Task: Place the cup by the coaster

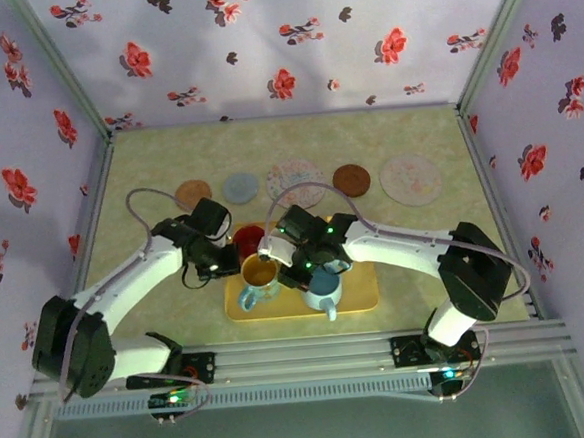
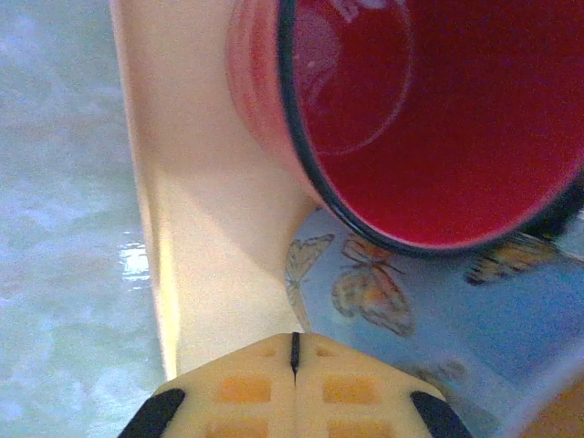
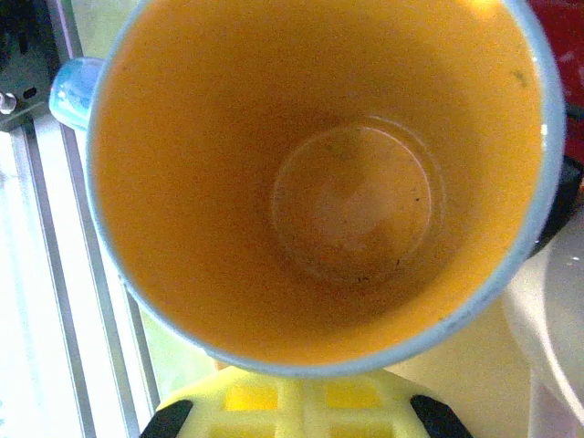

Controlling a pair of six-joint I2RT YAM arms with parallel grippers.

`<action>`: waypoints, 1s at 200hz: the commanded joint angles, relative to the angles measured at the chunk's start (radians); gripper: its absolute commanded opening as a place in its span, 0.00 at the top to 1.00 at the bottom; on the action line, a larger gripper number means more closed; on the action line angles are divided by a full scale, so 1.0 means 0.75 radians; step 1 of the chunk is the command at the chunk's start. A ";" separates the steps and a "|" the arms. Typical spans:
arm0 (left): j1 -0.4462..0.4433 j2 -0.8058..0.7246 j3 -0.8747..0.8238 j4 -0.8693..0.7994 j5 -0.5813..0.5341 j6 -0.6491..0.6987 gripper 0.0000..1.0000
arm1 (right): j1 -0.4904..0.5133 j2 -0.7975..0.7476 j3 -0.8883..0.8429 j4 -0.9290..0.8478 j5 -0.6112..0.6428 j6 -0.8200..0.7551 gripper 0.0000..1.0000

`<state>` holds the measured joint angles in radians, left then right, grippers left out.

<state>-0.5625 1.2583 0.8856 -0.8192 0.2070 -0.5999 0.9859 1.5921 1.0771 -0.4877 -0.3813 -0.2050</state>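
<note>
At least four cups stand on a yellow tray (image 1: pixel 356 297): a red cup (image 1: pixel 248 238), a blue butterfly cup with an orange inside (image 1: pixel 260 274), a white cup and a white and blue cup (image 1: pixel 324 291). Several round coasters (image 1: pixel 295 182) lie in a row behind the tray. My left gripper (image 1: pixel 217 256) is shut at the tray's left edge, beside the red cup (image 2: pixel 429 119) and the butterfly cup (image 2: pixel 411 310); its fingers (image 2: pixel 265 383) are pressed together with nothing between them. My right gripper (image 1: pixel 274 248) is shut beside the butterfly cup (image 3: pixel 319 182), whose rim hides its fingertips (image 3: pixel 274 397).
The coasters are brown (image 1: pixel 193 194), grey-blue (image 1: pixel 240 189), pale patterned, brown (image 1: pixel 351 181) and a large pale one (image 1: pixel 410 179). Floral walls close in the table on three sides. A metal rail (image 1: pixel 312 356) runs along the near edge. Bare table (image 2: pixel 55 228) lies left of the tray (image 2: pixel 210 228).
</note>
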 commanded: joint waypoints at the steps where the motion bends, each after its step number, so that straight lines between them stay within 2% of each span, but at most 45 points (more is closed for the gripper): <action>1: 0.008 -0.104 0.045 -0.111 -0.072 0.048 1.00 | 0.004 -0.093 -0.038 0.100 0.026 0.022 0.93; 24: -0.011 -0.205 0.034 -0.123 -0.069 0.043 0.99 | 0.003 -0.174 -0.084 0.142 0.062 0.024 0.85; 56: -0.125 -0.331 0.069 -0.168 -0.121 0.113 0.96 | 0.003 -0.305 -0.196 0.255 0.176 0.054 0.56; 88: -0.261 -0.360 0.095 -0.232 -0.221 0.115 0.91 | 0.003 -0.420 -0.277 0.295 0.235 0.058 0.27; 108: -0.358 -0.347 0.098 -0.249 -0.281 0.100 0.88 | 0.004 -0.498 -0.342 0.333 0.249 0.061 0.16; 125: -0.436 -0.335 0.096 -0.265 -0.325 0.079 0.80 | 0.003 -0.580 -0.398 0.366 0.270 0.071 0.06; 140: -0.481 -0.323 0.092 -0.288 -0.354 0.059 0.73 | 0.003 -0.640 -0.433 0.373 0.288 0.073 0.01; 200: -0.594 -0.230 0.058 -0.289 -0.365 0.015 0.47 | 0.001 -0.755 -0.531 0.392 0.347 0.094 0.01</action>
<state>-0.9752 1.0554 0.9398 -1.0168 -0.0368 -0.5652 0.9863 1.0573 0.7109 -0.2279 -0.1513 -0.1524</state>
